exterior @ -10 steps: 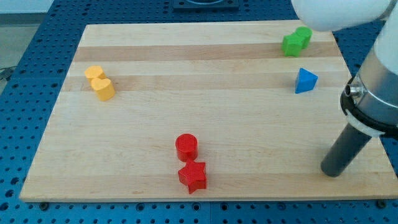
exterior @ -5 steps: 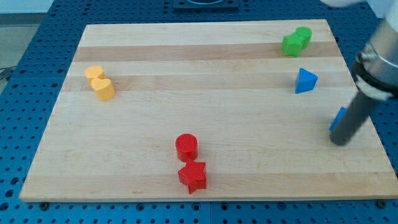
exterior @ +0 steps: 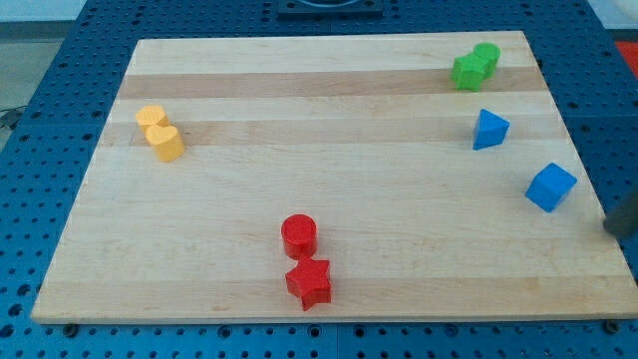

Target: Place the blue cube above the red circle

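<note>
The blue cube point(exterior: 550, 186) lies near the bench's point(exterior: 319, 120) right edge, well apart from the red circle point(exterior: 299, 235). My tip point(exterior: 618, 228), grasping nothing, sits just right of the cube, off the bench.

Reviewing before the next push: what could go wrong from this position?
1. The blue cube sits near the board's right edge; a skewed shove could tip it off.
2. My tip is at the frame's right edge, off the board, right of the cube; its exact end is hard to see.
3. The red star touches the red circle from below; an overshooting cube could knock both.
</note>
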Controlling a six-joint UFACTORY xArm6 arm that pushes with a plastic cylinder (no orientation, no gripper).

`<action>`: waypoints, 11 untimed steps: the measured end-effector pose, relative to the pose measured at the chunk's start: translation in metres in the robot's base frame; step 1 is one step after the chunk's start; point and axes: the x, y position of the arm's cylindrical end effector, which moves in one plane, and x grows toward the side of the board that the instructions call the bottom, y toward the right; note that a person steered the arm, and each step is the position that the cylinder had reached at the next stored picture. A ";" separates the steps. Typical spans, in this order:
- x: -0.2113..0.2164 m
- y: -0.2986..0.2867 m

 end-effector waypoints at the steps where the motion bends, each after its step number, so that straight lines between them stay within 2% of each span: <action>1: -0.027 -0.009; 2: -0.027 -0.010; 3: -0.023 -0.044; 5: -0.011 -0.148; 7: -0.039 -0.107; 9: 0.045 -0.126; 10: 0.045 -0.129; 11: 0.043 -0.169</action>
